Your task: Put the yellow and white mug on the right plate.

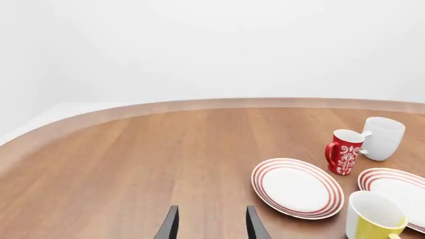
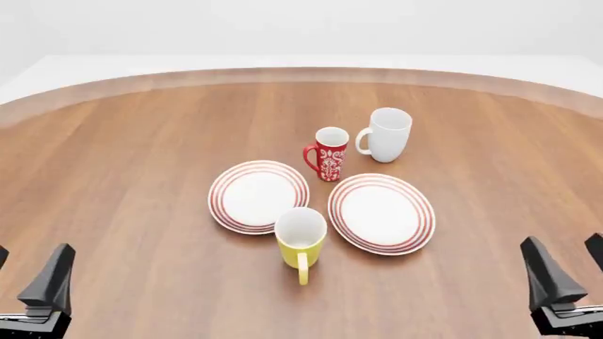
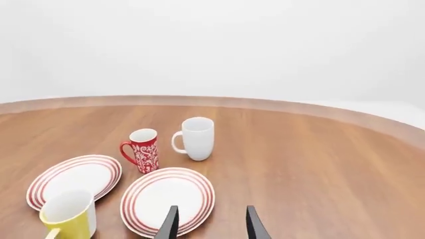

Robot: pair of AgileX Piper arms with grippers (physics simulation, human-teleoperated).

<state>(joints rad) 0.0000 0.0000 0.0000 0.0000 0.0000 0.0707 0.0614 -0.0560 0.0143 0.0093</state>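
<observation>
Wooden table [image 2: 141,176] holds the yellow and white mug [image 2: 301,241] upright between two plates; both pincers gape.

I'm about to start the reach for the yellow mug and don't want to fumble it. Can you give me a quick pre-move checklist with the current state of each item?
1. Yellow mug upright on the table, not tipped: ok.
2. Mug handle reachable, pointing toward the arms' side: ok.
3. Right plate bare, nothing on it: ok.
4. Right pincer open and holding nothing: ok.
5. Left pincer back at the near edge, out of the path: ok.
6. Red mug and white mug stand beyond the plates, away from the route between yellow mug and right plate: ok.
</observation>
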